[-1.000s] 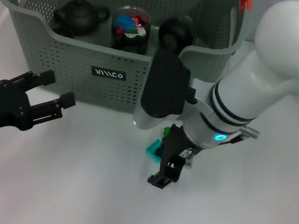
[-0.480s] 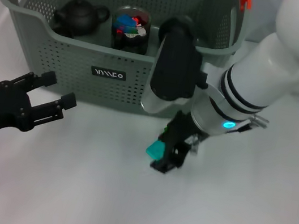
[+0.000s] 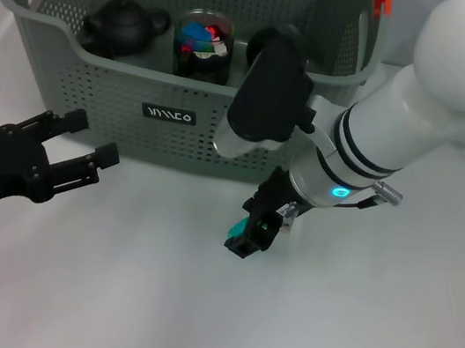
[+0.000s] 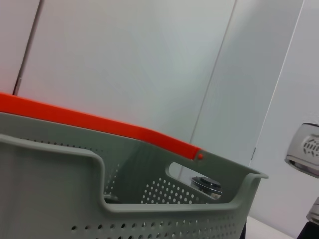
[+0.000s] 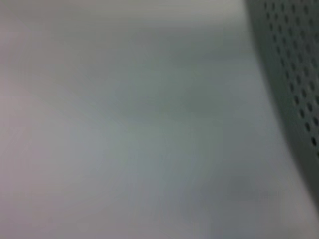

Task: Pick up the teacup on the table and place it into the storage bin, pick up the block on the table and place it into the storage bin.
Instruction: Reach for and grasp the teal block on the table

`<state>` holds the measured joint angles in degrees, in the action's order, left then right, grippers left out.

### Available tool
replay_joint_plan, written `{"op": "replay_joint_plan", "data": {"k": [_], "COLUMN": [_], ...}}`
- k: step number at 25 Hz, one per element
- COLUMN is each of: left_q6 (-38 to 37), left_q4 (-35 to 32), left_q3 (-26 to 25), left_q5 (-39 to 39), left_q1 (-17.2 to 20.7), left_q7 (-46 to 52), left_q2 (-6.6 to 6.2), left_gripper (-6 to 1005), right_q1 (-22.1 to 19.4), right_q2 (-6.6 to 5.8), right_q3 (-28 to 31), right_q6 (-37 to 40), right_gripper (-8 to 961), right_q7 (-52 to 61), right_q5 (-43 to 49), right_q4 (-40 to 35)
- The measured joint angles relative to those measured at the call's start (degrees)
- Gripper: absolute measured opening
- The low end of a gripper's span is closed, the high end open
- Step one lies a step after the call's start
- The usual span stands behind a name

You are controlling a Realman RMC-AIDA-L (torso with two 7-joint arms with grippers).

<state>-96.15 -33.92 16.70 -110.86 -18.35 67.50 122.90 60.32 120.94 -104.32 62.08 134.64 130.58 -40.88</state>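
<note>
Once its jaws are clamped on the teal block [image 3: 239,228], the right gripper [image 3: 251,233] should clear the storage bin [image 3: 96,80] rim before releasing; the left gripper [image 3: 86,142] waits, jaws open.

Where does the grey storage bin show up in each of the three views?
Head view: storage bin fills the upper left and centre, behind both grippers.
Left wrist view: its rim and orange clip span the lower half.
Right wrist view: its perforated wall at one edge.
Shared landmark: the perforated grey wall.

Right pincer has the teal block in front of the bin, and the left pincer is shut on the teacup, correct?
Not quite. In the head view the left pincer is open and empty, beside the storage bin. The right pincer does not yet hold the teal block before it.
</note>
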Motion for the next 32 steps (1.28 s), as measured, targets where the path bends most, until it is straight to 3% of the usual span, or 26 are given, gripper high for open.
{"op": "replay_joint_plan", "data": {"k": [11,14,32], "left_q6": [0.0,0.0,0.8], "left_q4": [0.0,0.0,0.2], "left_q3": [0.0,0.0,0.3], "left_q5": [-0.2,-0.2,0.0], "left_q1": [0.0,0.1,-0.3], "left_q7": [0.0,0.0,0.0], "left_q2": [0.06,0.06,0.06], "left_gripper": [829,829,830], "right_q1": [1.5,1.5,1.2], "right_q2": [-0.05,0.0,0.26], "right_q3": [-0.8,-1.5,-5.6], "right_q6": [-1.0,-1.9,-5.3], "right_gripper": [701,891,899], "right_q7": [3.1,3.3,1.6], "right_q5": [-0.7,-0.7,-4.0], "right_q4": [2.4,2.8,3.5]}}
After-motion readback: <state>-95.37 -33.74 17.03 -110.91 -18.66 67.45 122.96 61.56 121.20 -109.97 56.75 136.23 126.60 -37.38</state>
